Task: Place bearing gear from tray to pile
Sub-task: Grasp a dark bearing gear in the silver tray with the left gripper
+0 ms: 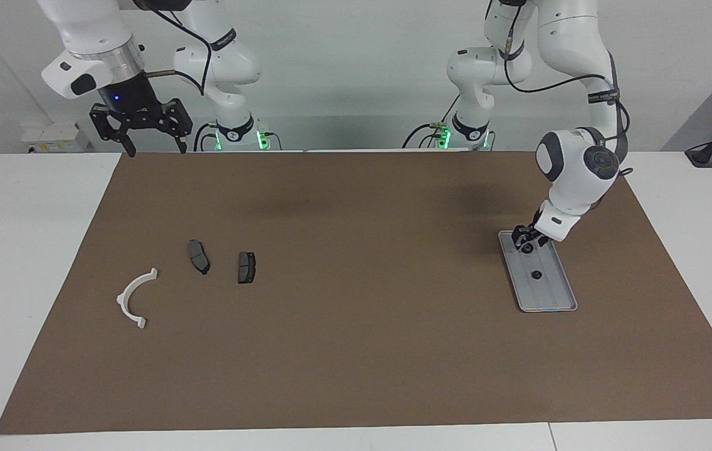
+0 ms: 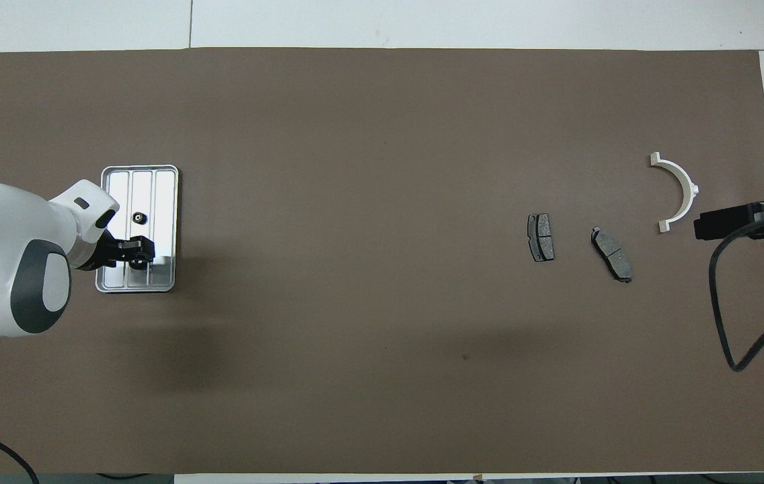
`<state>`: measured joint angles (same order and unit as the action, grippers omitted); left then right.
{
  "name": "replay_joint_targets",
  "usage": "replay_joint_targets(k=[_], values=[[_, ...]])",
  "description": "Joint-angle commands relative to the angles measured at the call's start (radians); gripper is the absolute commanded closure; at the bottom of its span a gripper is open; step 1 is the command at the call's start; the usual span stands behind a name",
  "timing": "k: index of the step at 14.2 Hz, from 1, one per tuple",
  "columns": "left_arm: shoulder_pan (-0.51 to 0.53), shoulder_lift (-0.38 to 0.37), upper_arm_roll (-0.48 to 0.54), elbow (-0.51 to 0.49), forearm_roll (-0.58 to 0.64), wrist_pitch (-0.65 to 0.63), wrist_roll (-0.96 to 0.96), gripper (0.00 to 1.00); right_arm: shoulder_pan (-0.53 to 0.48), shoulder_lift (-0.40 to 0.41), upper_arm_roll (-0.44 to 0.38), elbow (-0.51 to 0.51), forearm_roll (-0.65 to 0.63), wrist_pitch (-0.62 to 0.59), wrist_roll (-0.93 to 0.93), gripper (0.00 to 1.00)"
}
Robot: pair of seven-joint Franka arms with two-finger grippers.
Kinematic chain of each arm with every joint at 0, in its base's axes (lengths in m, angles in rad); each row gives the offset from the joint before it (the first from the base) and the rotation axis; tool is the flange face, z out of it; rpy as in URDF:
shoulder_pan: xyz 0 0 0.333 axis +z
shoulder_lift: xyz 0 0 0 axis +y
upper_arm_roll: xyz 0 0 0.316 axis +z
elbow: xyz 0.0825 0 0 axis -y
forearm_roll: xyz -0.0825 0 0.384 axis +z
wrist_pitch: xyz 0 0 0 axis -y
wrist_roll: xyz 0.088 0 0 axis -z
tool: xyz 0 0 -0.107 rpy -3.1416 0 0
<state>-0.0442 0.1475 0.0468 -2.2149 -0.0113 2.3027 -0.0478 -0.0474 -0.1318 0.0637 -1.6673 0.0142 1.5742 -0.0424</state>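
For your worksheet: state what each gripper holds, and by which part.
Left gripper is down around the nearer gear in the tray; hold unclear. Right gripper: nothing.

One flat silver-grey ridged metal tray [image 1: 553, 294] lies on the counter. Two small black round bearing gears sit in it: one [image 1: 536, 274] in the open, one [image 1: 526, 247] under a pincer. Two dark grey brake-pad-like pieces [image 1: 198, 257] [image 1: 246, 267]. One white semicircular plastic bracket [image 1: 133, 299]. One brown rectangular mat [image 1: 356, 351]. Two white robot arms.
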Motion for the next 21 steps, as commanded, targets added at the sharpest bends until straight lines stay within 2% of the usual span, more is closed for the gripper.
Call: replay_joint_targets(k=[1, 9, 11, 13, 14, 16, 18, 21], values=[[0.013, 0.012, -0.007, -0.003, 0.013, 0.024, 0.014, 0.35, -0.019, -0.005, 0.008, -0.002, 0.01, -0.002, -0.019, 0.0], [0.015, 0.014, -0.008, -0.006, 0.013, 0.02, 0.016, 0.47, -0.011, -0.005, 0.01, 0.0, 0.01, -0.002, -0.017, 0.0], [0.015, 0.014, -0.008, -0.008, 0.013, 0.02, 0.014, 0.6, -0.011, -0.005, 0.01, 0.0, 0.01, -0.002, -0.017, 0.0], [0.015, 0.015, -0.008, -0.003, 0.013, 0.014, 0.014, 0.89, -0.011, -0.005, 0.01, 0.0, 0.01, -0.002, -0.017, 0.0], [0.014, 0.015, -0.01, 0.012, 0.008, -0.008, 0.01, 1.0, -0.011, -0.005, 0.01, 0.0, 0.01, -0.002, -0.017, 0.0], [-0.023, 0.04, -0.011, 0.146, -0.019, -0.151, -0.054, 1.0, -0.011, -0.005, 0.01, 0.0, 0.01, -0.002, -0.017, 0.0], [-0.1, 0.06, -0.012, 0.281, -0.058, -0.248, -0.235, 1.0, -0.011, -0.005, 0.01, 0.0, 0.01, -0.002, -0.017, 0.0], [-0.262, 0.101, -0.01, 0.388, -0.073, -0.261, -0.488, 1.0, -0.016, -0.005, 0.01, 0.0, 0.01, -0.002, -0.019, 0.0]])
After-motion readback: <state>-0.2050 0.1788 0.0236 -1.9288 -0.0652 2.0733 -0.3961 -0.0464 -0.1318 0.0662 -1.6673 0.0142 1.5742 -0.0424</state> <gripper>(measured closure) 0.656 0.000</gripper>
